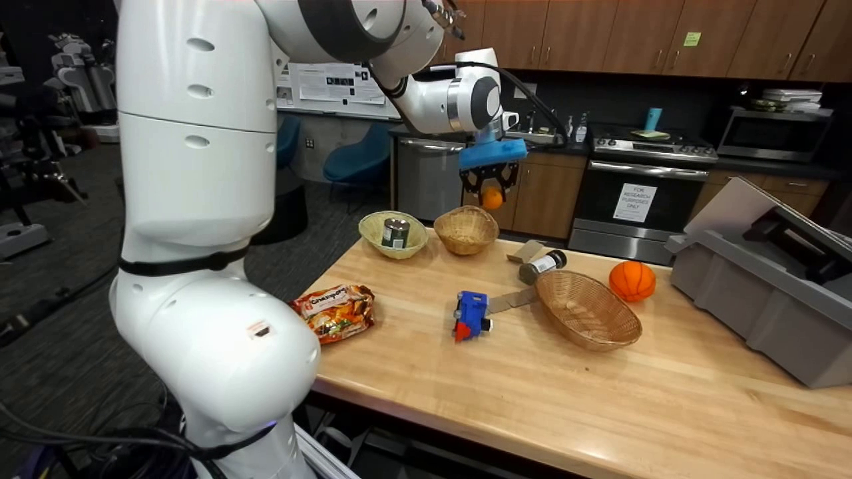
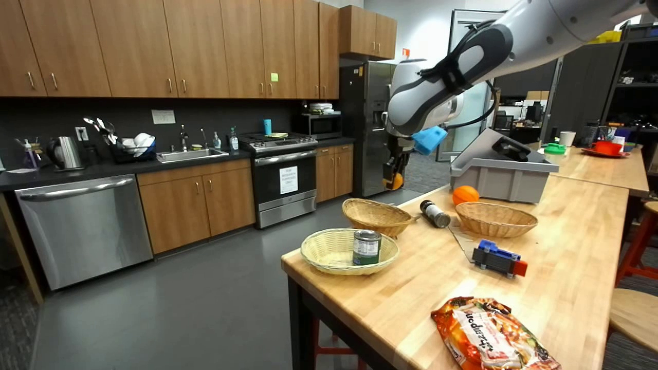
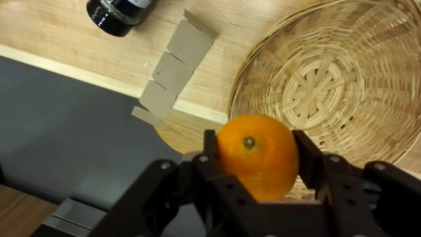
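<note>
Black fingers (image 3: 307, 156) are clamped on an orange (image 3: 258, 161), one against each side, holding it in the air near a round brown basket (image 3: 314, 92), whose rim it overlaps in the wrist view. That basket sits at the edge of the bench (image 1: 413, 372), and one of two cardboard pieces (image 3: 174, 72) juts past the same edge, over the floor (image 3: 82, 131). A broad stretch of wood separates the blue toy vehicle (image 1: 472, 311) from the opposite edge. Baskets number three: the round one, a pale basket (image 2: 329, 249) holding one can (image 2: 366, 247), and a brown oval basket (image 1: 589, 306) with one orange basketball (image 1: 632, 281) just beside it. One jar (image 1: 542, 266) lies on its side near the cardboard; one gray bin (image 1: 759, 313) stands past the ball. One red-orange packet (image 1: 336, 313) reads "Champong"; a paper (image 1: 636, 202) on the oven (image 1: 599, 199) says "FOR RESEARCH PURPOSES ONLY". Lettering on the can and the jar is too small to read.
</note>
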Motion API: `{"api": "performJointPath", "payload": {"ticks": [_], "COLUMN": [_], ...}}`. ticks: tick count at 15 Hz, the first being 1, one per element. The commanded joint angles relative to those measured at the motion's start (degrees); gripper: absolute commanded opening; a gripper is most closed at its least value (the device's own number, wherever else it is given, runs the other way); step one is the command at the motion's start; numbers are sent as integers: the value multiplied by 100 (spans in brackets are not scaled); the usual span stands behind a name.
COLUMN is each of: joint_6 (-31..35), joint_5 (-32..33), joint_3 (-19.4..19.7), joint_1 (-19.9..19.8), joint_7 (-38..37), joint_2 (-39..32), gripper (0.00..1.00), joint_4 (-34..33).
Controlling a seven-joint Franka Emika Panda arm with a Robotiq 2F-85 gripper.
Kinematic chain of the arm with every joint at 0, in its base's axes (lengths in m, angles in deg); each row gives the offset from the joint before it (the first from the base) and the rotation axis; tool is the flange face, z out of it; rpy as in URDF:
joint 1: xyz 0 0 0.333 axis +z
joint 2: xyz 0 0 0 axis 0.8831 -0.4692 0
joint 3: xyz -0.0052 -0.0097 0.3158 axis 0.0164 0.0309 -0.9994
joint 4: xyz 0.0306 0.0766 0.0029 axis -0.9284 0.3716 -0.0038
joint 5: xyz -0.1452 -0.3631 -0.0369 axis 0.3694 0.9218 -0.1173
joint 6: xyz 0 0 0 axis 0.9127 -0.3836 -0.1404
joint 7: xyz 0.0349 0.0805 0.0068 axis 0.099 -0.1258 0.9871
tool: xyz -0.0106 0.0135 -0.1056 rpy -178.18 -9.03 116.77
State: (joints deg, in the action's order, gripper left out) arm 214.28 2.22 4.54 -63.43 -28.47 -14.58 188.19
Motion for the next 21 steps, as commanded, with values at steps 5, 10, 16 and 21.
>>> {"api": "performJointPath", "payload": {"ticks": [5, 10, 16, 21], "joint_6": [-338, 325, 292, -2], "joint_5": [-545, -380, -135, -36], "joint_3": [-107, -18, -86, -126], "joint_1": [-59, -18, 55, 134], "joint_7": [979, 452, 690, 529], "joint_2": [3, 82, 13, -231], "gripper": [32, 32, 32, 32], "joint_4": [-73, 84, 138, 67]}}
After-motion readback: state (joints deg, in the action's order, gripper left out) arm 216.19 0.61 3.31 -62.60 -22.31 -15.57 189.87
